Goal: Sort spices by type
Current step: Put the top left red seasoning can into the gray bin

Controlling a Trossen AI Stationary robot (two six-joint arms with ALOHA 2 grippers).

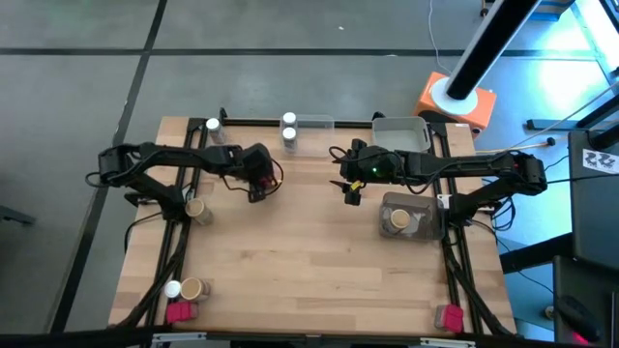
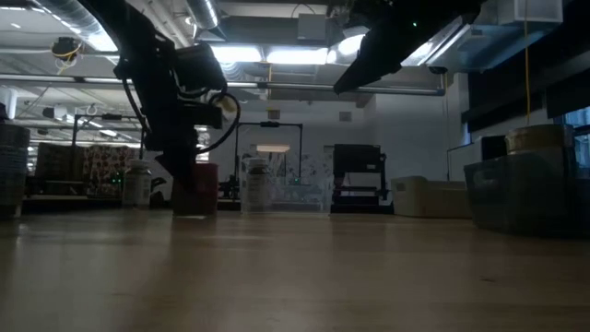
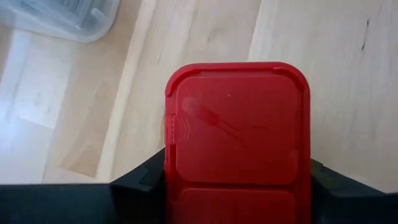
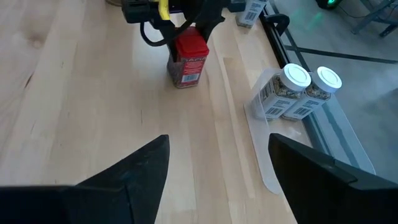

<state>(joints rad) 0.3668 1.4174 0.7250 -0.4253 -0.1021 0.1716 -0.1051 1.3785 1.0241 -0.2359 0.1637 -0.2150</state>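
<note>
Red-lidded spice jar (image 4: 188, 59) stands on the wooden table (image 1: 309, 280), left of centre toward the far edge, clasped by the left gripper (image 1: 259, 184). Right gripper (image 1: 350, 190) hovers spread and empty. Next, I'd guess, comes lifting it toward the right gripper.

**Four cameras around the red-lidded spice jar**

The high view looks straight down on the whole table (image 1: 309, 261), far from the red-lidded jar (image 1: 259, 182). The low view sits at tabletop level, facing across the wood toward the room, the jar (image 2: 196, 189) well off. The left wrist view looks down right above the jar's lid (image 3: 236, 130). The right wrist view faces the same jar (image 4: 188, 59) from across the table, farther back.
</note>
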